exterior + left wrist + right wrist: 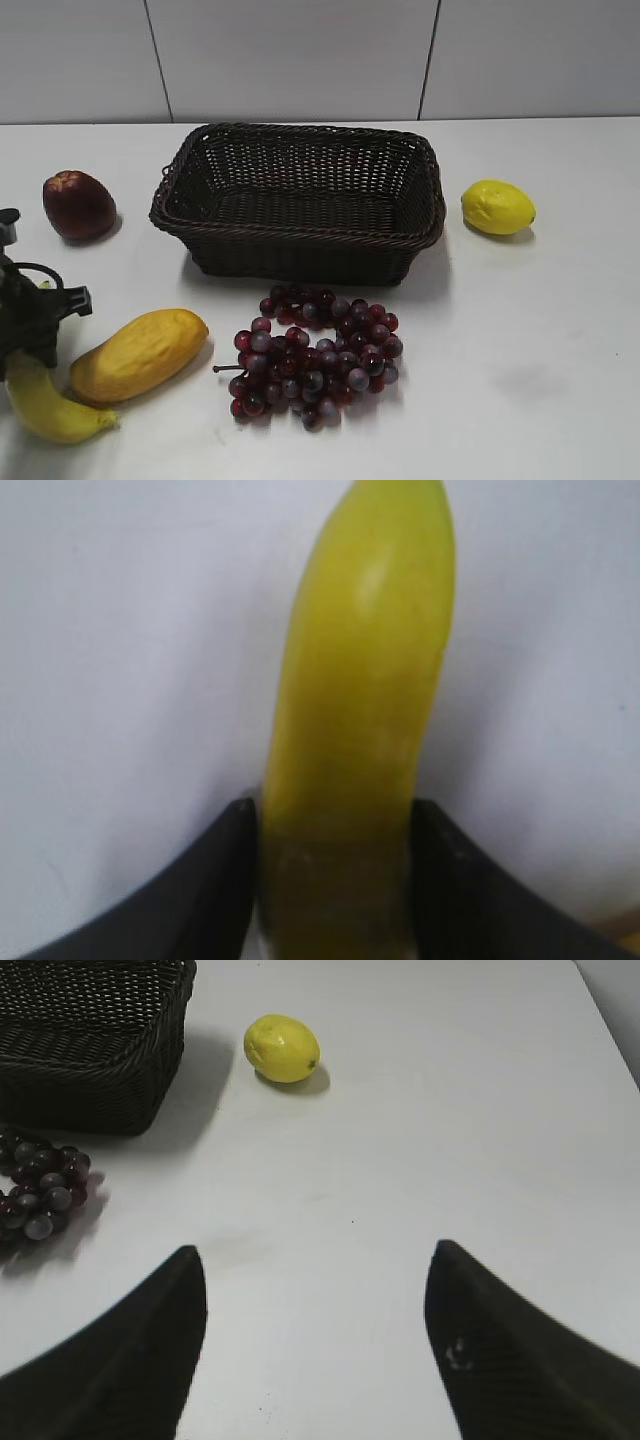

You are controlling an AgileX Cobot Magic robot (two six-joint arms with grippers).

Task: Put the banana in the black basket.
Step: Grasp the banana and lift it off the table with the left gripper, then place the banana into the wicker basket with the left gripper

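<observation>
I am seeing my left gripper (335,880) clamping the banana (360,730), one finger pressing each side. In the exterior view the banana (45,405) is lying on the table (520,350) at the front left, its upper end hidden by the arm, touching the mango (138,353). My right gripper (315,1350) is hanging with jaws wide apart above bare table. Farther back, the basket (300,200) is sitting empty, grapes (315,355) before it, a lemon (497,207) to its right.
</observation>
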